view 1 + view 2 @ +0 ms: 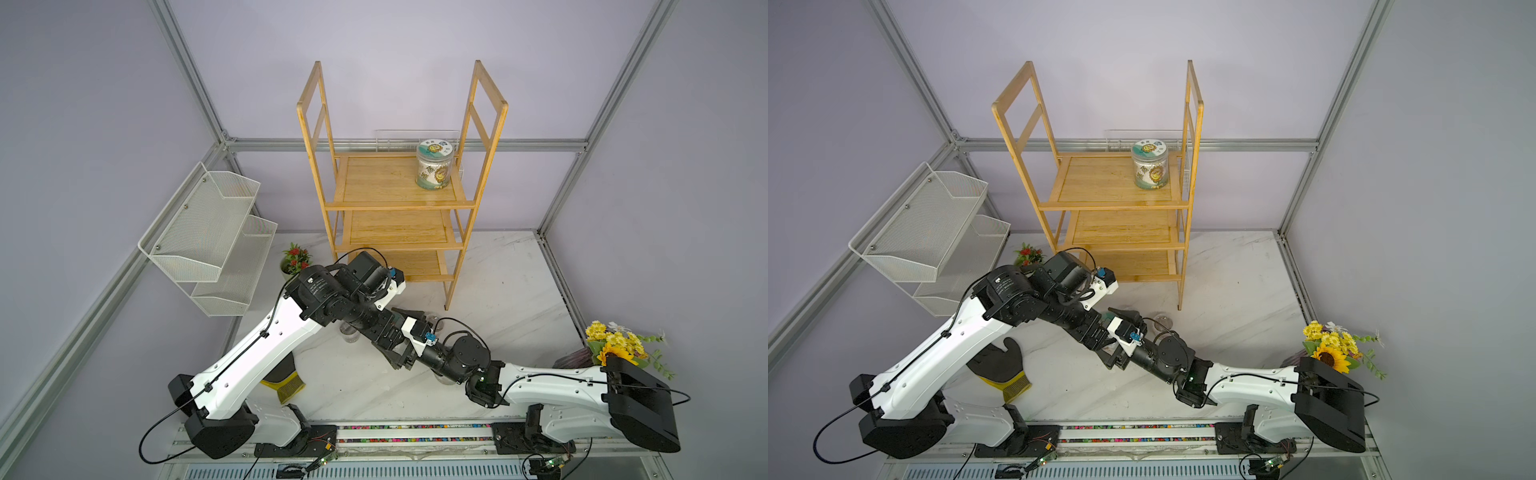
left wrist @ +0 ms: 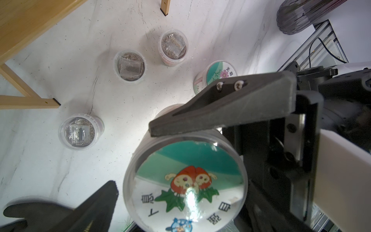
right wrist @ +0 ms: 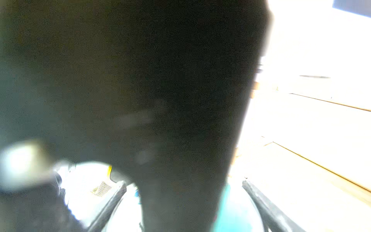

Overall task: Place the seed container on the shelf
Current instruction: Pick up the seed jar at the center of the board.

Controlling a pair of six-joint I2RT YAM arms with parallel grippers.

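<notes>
In the left wrist view a clear seed container [image 2: 186,180] with a cartoon-printed lid sits between the fingers of my left gripper [image 2: 184,192], which is open, with a gap at the lid's rim. A grey finger [image 2: 220,108] of my right gripper presses along the container's side. In the right wrist view my right gripper [image 3: 182,184] straddles the teal-and-white lid [image 3: 236,211], shut on it; a dark blur fills most of that view. In both top views my left arm [image 1: 266,345] and right arm [image 1: 552,386] meet in front of the bamboo shelf [image 1: 399,183] [image 1: 1113,183] and hide the container. Another labelled jar [image 1: 434,164] [image 1: 1150,164] stands on the top tier.
Several small clear tubs, such as one [image 2: 128,65], and a labelled tub [image 2: 216,74] stand on the marble table near the shelf's legs. A white wire basket [image 1: 208,232] hangs at the left. A small flower pot [image 1: 295,259], a black glove [image 1: 286,382] and a sunflower bouquet [image 1: 619,349] are nearby.
</notes>
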